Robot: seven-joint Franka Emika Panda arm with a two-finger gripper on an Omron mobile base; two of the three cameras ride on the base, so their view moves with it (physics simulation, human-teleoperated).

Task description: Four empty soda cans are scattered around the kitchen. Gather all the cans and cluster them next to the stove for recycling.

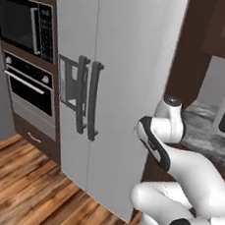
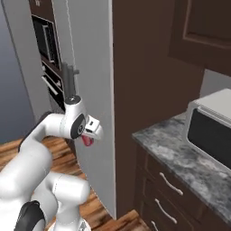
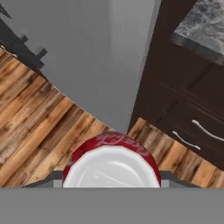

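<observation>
We see a red soda can (image 3: pixel 111 164) clamped in our gripper (image 2: pixel 88 137), held above the wood floor (image 3: pixel 39 127) beside the grey fridge (image 1: pixel 120 85), with open floor left and a stone counter (image 2: pixel 180 158) right.

The can (image 3: pixel 111 164), held between the fingers, has a glossy red wall and a smooth, silvery metal end. Below it the floor (image 3: pixel 39 118) is plank wood with visible grain. Beyond it the fridge (image 1: pixel 122 86) looks like matt grey metal. The surface (image 2: pixel 180 155) is mottled grey stone over dark wooden drawers (image 3: pixel 188 113) with shiny metal handles.
</observation>
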